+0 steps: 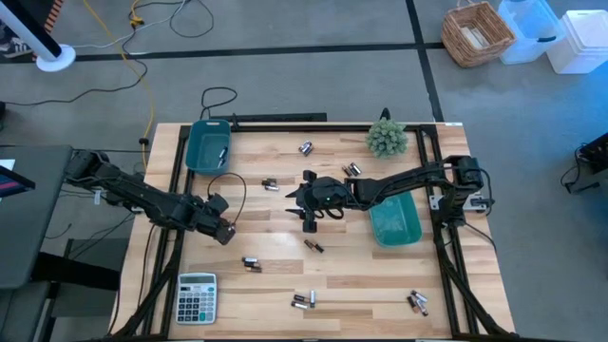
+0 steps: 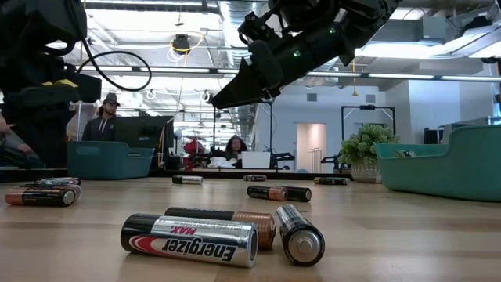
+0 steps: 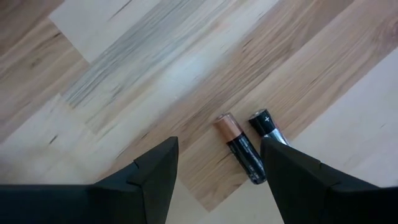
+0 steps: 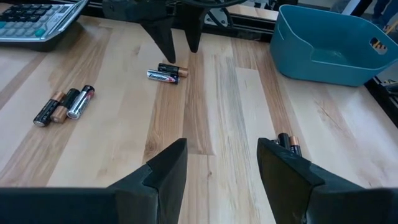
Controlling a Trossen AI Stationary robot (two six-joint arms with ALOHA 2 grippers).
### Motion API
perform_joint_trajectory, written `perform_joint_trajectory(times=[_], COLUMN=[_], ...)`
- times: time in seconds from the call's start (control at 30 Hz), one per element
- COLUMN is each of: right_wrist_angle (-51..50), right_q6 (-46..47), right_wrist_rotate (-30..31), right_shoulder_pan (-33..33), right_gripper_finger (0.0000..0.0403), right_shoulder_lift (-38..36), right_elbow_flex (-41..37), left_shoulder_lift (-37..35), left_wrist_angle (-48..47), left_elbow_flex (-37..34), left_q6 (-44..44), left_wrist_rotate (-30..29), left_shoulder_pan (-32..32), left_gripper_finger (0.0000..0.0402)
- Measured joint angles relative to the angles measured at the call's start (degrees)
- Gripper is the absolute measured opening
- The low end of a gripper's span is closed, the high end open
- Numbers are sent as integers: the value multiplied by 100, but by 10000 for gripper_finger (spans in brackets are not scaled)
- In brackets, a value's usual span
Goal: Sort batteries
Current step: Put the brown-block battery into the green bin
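Batteries lie scattered in small groups on the wooden table. A pair of batteries lies flat below my left gripper, which hangs open above them, pointing steeply down, clear of them. My right gripper stands open over the table's middle, well above the wood, with nothing between its fingers. Three batteries lie side by side toward the near edge, and three more lie by its finger. Further batteries lie in front of the low camera.
A teal bin stands at the far left and another teal bin at the right, under the right arm. A grey calculator lies at the near left. A small plant stands at the far right. People sit in the room beyond.
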Motion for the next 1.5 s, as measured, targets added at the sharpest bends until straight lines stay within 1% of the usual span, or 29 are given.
perform_joint_trajectory(times=[0.13, 0.27, 0.4, 0.73, 0.8, 0.97, 1.07, 1.3, 1.5], right_wrist_angle=[0, -2, -1, -2, -2, -4, -4, -4, -4], right_q6=[2, 13, 12, 39, 39, 44, 57, 57, 57], right_wrist_rotate=[0, 0, 0, 2, 2, 2, 2, 2, 2], right_shoulder_pan=[0, 0, -6, -35, -35, -35, -35, -35, -35], right_gripper_finger=[207, 207, 207, 207, 207, 207, 207, 207, 207], right_shoulder_lift=[0, 0, 0, 0, 0, 0, 0, 0, 0], right_elbow_flex=[0, 0, 0, 0, 0, 0, 0, 0, -2], left_shoulder_lift=[0, 1, -28, 2, 0, 4, -15, 177, 430], left_wrist_angle=[32, 386, 400, 249, 204, 470, 618, 493, 691], left_elbow_flex=[-73, -312, -323, -323, -331, -498, -492, -495, -692], left_q6=[-30, -60, -130, -176, -236, -247, -229, -216, -239], left_wrist_rotate=[-2, 76, -80, -44, -41, 37, 0, 90, 161], left_shoulder_pan=[-5, -21, -56, -58, -58, -60, -60, -60, -63], left_gripper_finger=[224, 224, 224, 223, 218, 189, 178, 174, 173])
